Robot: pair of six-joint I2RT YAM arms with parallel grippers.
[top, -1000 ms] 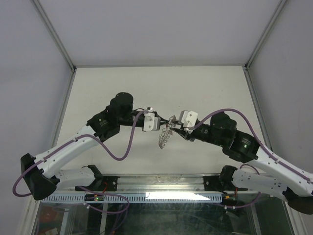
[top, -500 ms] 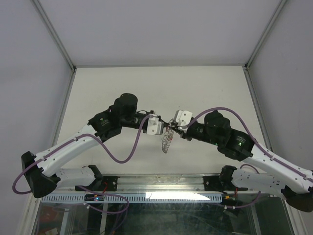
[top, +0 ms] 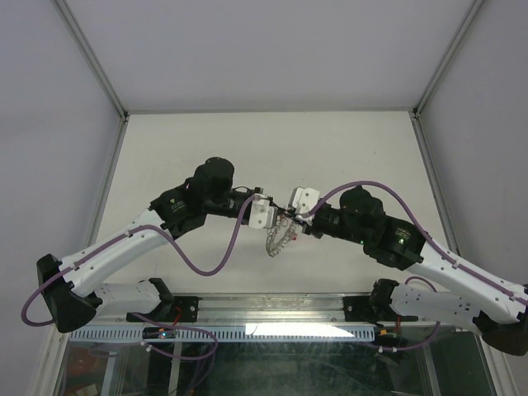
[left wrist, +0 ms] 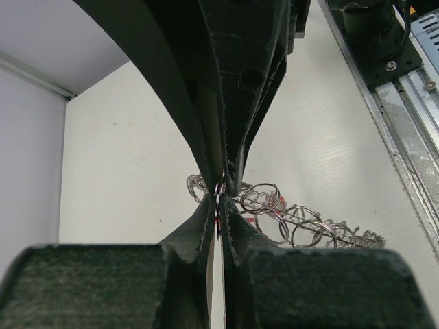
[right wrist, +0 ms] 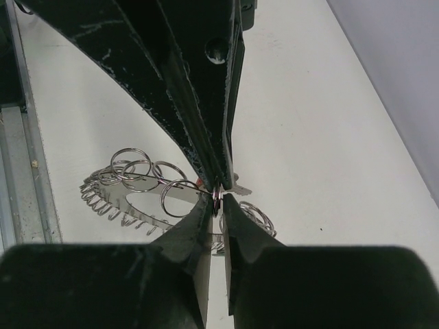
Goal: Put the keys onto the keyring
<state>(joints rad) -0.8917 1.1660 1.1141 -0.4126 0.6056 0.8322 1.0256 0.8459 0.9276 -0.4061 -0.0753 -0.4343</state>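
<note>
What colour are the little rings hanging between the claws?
Shiny silver rings, clearest in the left wrist view.

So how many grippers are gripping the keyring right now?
2. The left gripper, reaching in from the left, is shut on a thin ring of the keyring; the right gripper, from the right, is shut on one beside it.

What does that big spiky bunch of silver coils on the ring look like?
The large wire keyring is a shiny metal bunch: thin silver loops side by side, small wire coils sticking out like teeth, a bit of red among them. It droops over the white table between the left gripper and right gripper, which each pinch a thin loop at its top. Whether its low end touches the table is unclear.
</note>
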